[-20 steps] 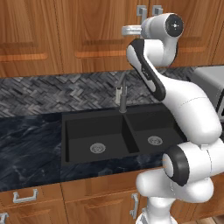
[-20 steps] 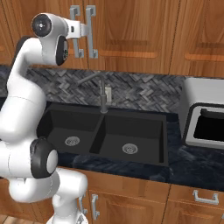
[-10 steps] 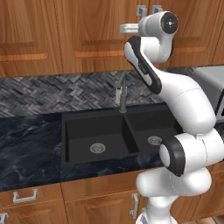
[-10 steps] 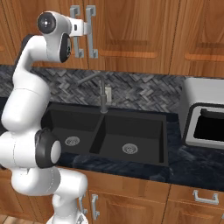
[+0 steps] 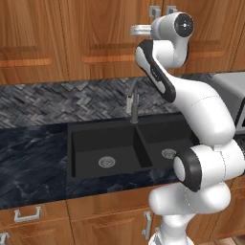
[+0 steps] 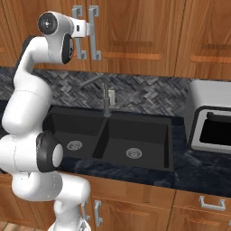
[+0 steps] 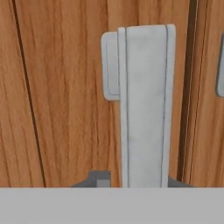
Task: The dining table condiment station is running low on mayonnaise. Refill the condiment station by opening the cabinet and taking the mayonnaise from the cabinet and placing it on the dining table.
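Closing in on a silver bar handle point(image 7: 144, 105) of the cabinet point(image 5: 95, 38), the robot's fingers point(image 7: 99, 179) have drawn together from fully spread a second ago until they flank the bar on both sides, apparently grasping it, though actual contact is hard to confirm from the hand view. The arm itself has barely moved over that second, so the change amounts to a grip being taken; judged from this, the door-opening step is about to begin, with a pull outward the likely next demand. Nearest the base, low wooden drawers with short silver handles point(image 5: 27, 214) sit under the black, white-veined marble surface point(image 5: 28, 162), into which a matte black double sink point(image 6: 113, 140) is sunk, a slim dark faucet point(image 6: 106, 97) rising behind it. Beyond lies a grey herringbone tile backsplash point(image 5: 62, 103). Farthest back, the cabinet's medium-brown panelled doors remain shut, their grain running vertically, the handle flat-faced and brushed. The mayonnaise is presumably behind those closed doors.
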### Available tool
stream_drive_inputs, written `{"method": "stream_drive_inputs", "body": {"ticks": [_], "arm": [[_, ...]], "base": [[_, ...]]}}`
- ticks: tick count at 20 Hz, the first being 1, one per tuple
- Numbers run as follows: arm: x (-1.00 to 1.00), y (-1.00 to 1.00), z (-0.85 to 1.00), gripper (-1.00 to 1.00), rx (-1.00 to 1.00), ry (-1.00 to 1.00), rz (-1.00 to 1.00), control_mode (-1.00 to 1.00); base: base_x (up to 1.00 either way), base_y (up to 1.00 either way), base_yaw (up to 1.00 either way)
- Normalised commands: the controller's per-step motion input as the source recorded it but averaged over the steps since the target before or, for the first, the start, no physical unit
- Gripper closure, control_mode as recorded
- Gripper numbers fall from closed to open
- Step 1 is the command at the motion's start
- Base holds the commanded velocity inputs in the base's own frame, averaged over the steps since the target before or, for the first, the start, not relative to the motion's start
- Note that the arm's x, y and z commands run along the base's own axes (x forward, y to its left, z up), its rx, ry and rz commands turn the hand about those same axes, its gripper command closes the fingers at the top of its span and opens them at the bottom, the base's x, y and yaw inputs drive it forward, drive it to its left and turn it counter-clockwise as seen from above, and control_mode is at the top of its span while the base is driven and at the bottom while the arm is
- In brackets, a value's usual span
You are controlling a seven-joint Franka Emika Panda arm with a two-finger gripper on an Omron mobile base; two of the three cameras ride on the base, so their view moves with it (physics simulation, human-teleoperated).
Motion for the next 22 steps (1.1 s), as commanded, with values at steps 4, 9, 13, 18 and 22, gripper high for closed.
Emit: {"method": "stream_drive_inputs", "body": {"ticks": [4, 9, 13, 18, 22], "arm": [[0.13, 0.00, -0.01, 1.00, 0.00, 0.00, 0.00, -1.00], [0.04, 0.00, -0.10, 1.00, 0.00, 0.01, 0.00, -1.00], [-0.10, 0.07, -0.04, 1.00, 0.00, 0.00, 0.00, -1.00], [-0.64, 0.40, 0.00, 1.00, 0.00, -0.16, 0.01, -1.00], [-0.79, 0.59, 0.00, 1.00, 0.00, -0.17, 0.02, -1.00]], "base": [[0.00, 0.00, 0.00], [0.00, 0.00, 0.00], [0.00, 0.00, 0.00], [0.00, 0.00, 0.00], [0.00, 0.00, 0.00]]}}
